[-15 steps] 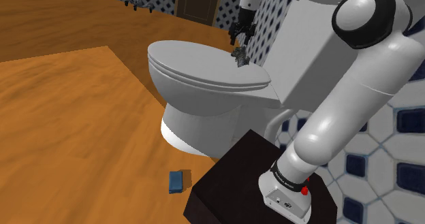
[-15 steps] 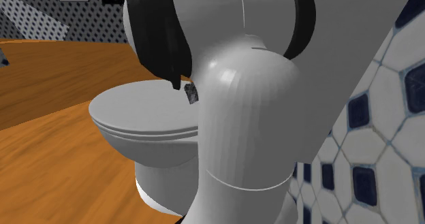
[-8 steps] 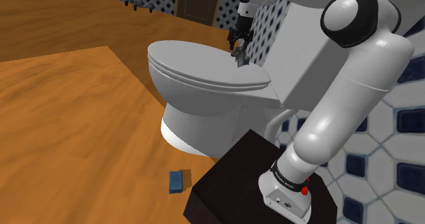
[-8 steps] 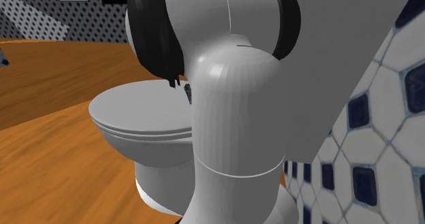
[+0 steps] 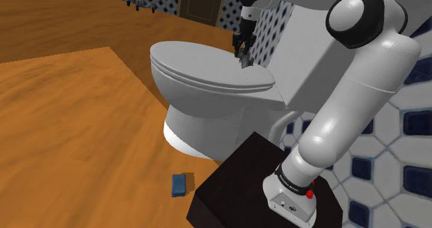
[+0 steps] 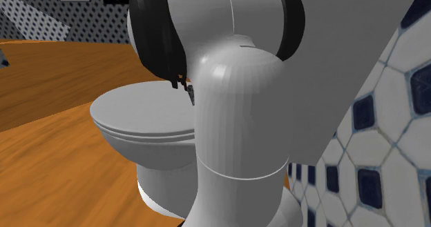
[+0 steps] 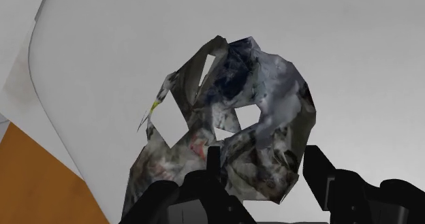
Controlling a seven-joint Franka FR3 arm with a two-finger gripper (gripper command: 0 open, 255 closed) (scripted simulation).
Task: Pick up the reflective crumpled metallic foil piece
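Low over the white toilet lid, fingers spread apart, the left one over the middle of the crumpled grey foil piece (mottled, with holes), the right one by its right edge. Lying on the lid's rear edge, near the tank; contact unclear.

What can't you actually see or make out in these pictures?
Wrist view: the gripper covers the foil piece's lower edge.
Shoulder view: the foil piece is too small to show its shape; the blue object on the floor is too small to name.
Second exterior view: the white arm hides most of the gripper and foil piece.
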